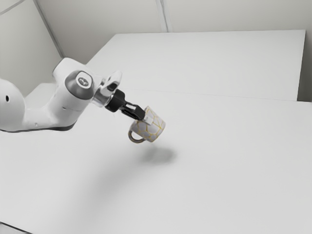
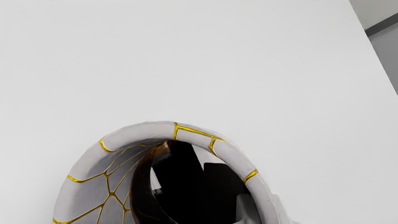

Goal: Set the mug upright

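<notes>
One tilted mug [image 1: 152,129] (glossy-dark inside), pinched by fingers [image 1: 148,120].

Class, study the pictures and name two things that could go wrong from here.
The jaws pinch the mug by one side of its rim, so it might swivel or slip. It hangs tilted above the table; lowered like this, it could land on an edge and topple.

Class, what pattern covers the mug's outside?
Gold crack-like lines over pale grey on the mug, best in the exterior view.
</notes>
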You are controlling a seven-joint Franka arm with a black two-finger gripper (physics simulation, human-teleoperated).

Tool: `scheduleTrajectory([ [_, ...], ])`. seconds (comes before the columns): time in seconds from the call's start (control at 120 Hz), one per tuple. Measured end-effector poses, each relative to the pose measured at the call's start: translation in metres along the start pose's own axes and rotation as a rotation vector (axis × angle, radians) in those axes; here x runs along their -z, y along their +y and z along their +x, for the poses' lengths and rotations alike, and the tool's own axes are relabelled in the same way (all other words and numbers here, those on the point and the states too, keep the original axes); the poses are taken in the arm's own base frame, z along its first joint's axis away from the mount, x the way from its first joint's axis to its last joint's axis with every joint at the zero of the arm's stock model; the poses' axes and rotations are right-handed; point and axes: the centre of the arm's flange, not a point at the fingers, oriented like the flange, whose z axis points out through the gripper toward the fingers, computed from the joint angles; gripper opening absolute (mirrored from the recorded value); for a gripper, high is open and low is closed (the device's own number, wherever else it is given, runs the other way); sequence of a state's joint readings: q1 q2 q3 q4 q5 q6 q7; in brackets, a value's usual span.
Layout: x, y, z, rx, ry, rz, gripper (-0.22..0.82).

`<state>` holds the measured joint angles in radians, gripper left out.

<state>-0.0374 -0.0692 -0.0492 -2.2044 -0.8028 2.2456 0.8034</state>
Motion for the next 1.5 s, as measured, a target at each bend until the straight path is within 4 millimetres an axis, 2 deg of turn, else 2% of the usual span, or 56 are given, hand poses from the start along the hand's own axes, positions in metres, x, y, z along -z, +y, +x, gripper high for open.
scheduleTrajectory([
  [0.158,0.008,0.010,0.011,-0.069,-0.140,0.129,-0.18],
  [0.483,0.002,0.006,0.004,-0.051,-0.318,0.385,-0.18],
  [0.775,-0.023,-0.003,-0.006,-0.039,-0.321,0.544,-0.18],
  [0.95,-0.037,-0.009,-0.021,-0.018,-0.301,0.595,-0.18],
  [1.308,-0.048,-0.007,-0.042,0.063,-0.257,0.630,-0.18],
  [1.5,-0.058,-0.013,-0.056,0.117,-0.259,0.633,-0.18],
])
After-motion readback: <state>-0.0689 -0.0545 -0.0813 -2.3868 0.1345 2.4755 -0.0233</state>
